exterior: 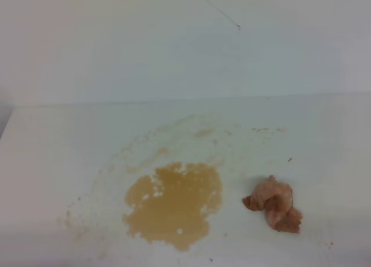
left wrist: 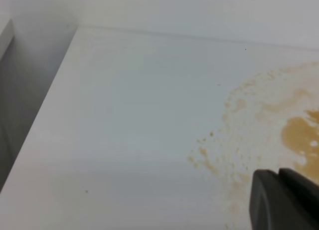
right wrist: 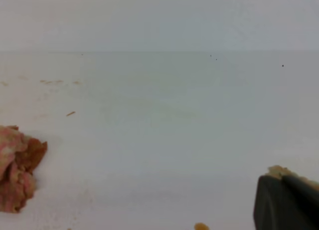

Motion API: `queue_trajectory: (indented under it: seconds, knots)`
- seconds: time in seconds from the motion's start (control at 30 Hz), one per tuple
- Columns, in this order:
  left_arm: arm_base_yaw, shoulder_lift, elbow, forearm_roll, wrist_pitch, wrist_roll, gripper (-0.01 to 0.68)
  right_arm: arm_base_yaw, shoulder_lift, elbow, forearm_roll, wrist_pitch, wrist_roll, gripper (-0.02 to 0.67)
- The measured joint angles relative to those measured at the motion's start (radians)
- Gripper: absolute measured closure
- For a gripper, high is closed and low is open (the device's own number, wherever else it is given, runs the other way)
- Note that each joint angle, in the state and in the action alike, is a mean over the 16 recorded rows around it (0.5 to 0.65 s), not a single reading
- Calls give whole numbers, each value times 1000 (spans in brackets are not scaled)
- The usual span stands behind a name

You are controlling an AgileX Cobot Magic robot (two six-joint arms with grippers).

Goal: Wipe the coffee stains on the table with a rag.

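Spreading across the white table (exterior: 52,163) under a pale wall (exterior: 145,41): one tan puddle of coffee stains (exterior: 174,203), plus fainter smears. Lying crumpled, one rag (exterior: 273,204), up and left of the right gripper (right wrist: 286,202), itself pinched closed, mostly cropped. Left gripper (left wrist: 284,200) peeking in beside the puddle, cropped; spread impossible to judge.

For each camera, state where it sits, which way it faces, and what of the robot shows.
Exterior high: above the front, facing down and toward the wall; coffee stains, rag, table; no robot parts.
Left wrist: low, over the table's left part; stains at right; dark left gripper tip at bottom right.
Right wrist: low, right of the rag; right gripper tip at bottom right.
Shared: stains in high and left views; rag in high and right views.
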Motion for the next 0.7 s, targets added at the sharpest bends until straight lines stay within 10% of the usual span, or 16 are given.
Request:
queue_trajectory:
  seconds: [0.7]
  knots:
    - [0, 0, 0, 0, 0, 0, 675, 0, -2, 0, 4, -439, 4, 652]
